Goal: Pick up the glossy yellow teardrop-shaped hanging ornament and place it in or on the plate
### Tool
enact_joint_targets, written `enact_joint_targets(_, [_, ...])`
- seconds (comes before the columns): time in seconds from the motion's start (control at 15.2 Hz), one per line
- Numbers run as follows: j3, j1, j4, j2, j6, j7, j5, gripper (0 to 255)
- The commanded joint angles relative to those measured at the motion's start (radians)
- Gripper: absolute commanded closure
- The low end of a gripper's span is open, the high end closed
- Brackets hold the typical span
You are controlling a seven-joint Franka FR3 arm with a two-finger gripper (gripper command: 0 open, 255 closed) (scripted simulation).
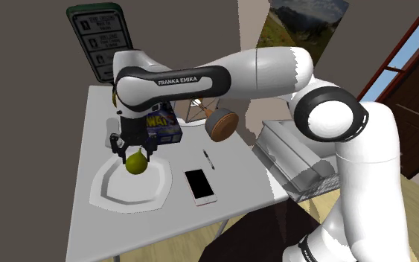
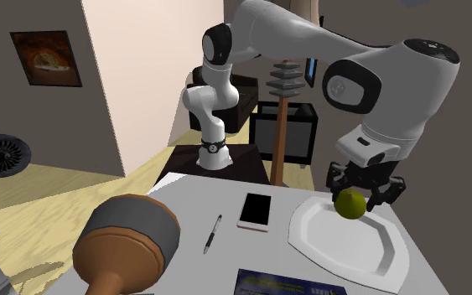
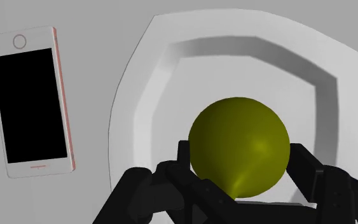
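Note:
A glossy olive-yellow teardrop ornament (image 1: 135,162) (image 2: 350,204) (image 3: 240,146) is clasped between the black fingers of my gripper (image 1: 135,154) (image 2: 360,192) (image 3: 238,167), which is shut on it. It hangs a little above the white octagonal plate (image 1: 111,195) (image 2: 326,243) (image 3: 165,70), over the plate's far part in the shoulder view. The ornament's round end points down toward the plate's well. The ornament's narrow tip sits between the fingers.
A white smartphone (image 1: 199,185) (image 2: 255,210) (image 3: 31,102) lies on the white table (image 1: 96,126) beside the plate, with a black pen (image 1: 208,159) (image 2: 213,233) past it. A blue box (image 1: 163,125) and a brown wooden grey-banded object (image 1: 220,124) (image 2: 129,243) stand further back.

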Motion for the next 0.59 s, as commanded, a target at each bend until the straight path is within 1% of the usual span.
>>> enact_joint_targets(0.0, [0.0, 0.007, -0.001, 0.012, 0.014, 0.008, -0.002, 255])
enact_joint_targets(0.53, [-0.005, 0.01, -0.042, 0.054, 0.097, 0.003, -0.008, 255])
